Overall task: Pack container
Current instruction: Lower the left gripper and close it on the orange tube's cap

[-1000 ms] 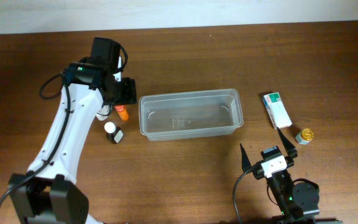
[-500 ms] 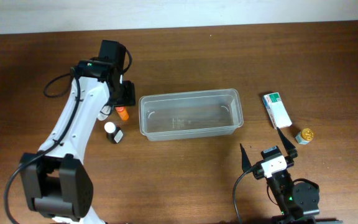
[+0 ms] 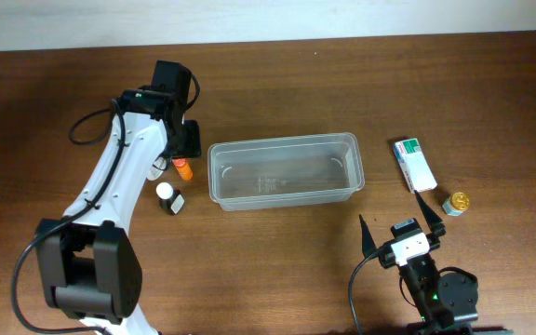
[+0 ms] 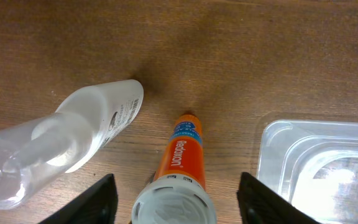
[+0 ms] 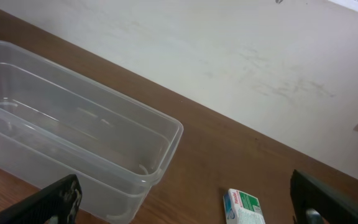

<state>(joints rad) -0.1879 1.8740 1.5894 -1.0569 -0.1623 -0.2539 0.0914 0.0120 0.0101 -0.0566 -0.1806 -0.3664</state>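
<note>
Left tool (image 4: 178,186): fingers spread wide over the desk (image 3: 435,84), straddling the white-capped end of an orange tube (image 4: 182,146) with a gap on each side; nothing is gripped. Right tool (image 5: 194,198): fingers likewise spread, holding nothing, raised at the near edge of the desk.

The container (image 3: 285,141), a clear rectangular tub, stands mid-desk just right of the orange tube; only its own clear floor shows inside. A white-and-green carton (image 3: 414,164) lies to its right, apart from it. A white bottle (image 4: 86,137) stands upright just left of the tube. A small gold-topped jar (image 3: 456,202) sits near the carton. The desk is dark brown wood, backed by a pale wall (image 5: 229,50).
</note>
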